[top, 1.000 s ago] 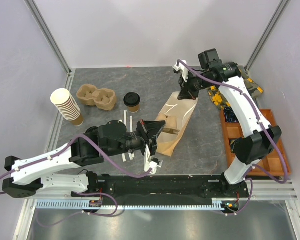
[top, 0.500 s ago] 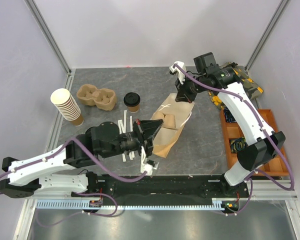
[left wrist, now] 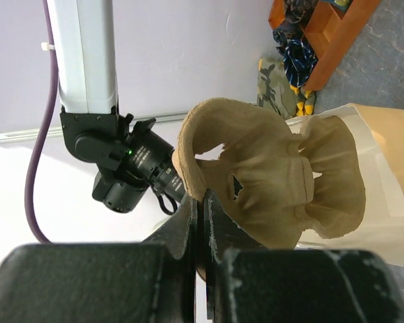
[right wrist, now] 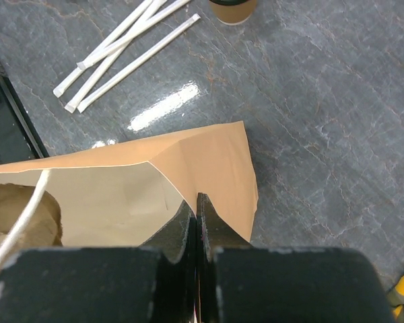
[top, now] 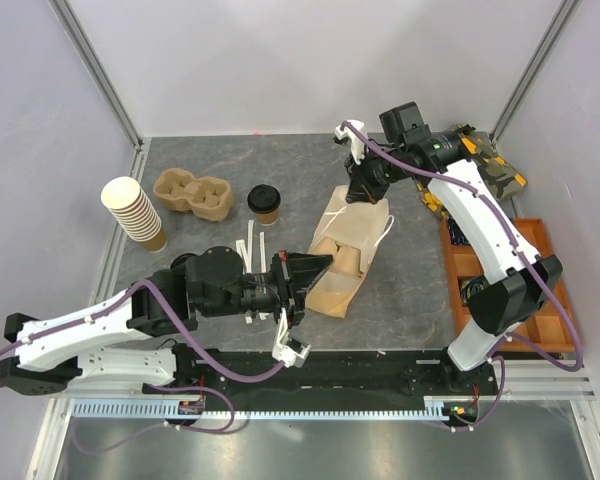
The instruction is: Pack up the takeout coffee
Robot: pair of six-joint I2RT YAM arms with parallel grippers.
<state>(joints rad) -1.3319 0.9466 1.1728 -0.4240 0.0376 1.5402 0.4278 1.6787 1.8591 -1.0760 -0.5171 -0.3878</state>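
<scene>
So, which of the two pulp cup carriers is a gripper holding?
The carrier at the mouth of the paper bag: the left gripper pinches its edge. The other carrier lies free on the table, beside the cup stack.

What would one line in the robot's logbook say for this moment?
left gripper: shut on cup carrier | right gripper: shut on paper bag edge | coffee cup: lid on, not in bag

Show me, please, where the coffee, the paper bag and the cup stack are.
coffee [top: 264,199]: top view, on its black lid.
paper bag [top: 332,294]: top view, on the bare brown paper at its near end.
cup stack [top: 133,210]: top view, on the stack's middle.
</scene>
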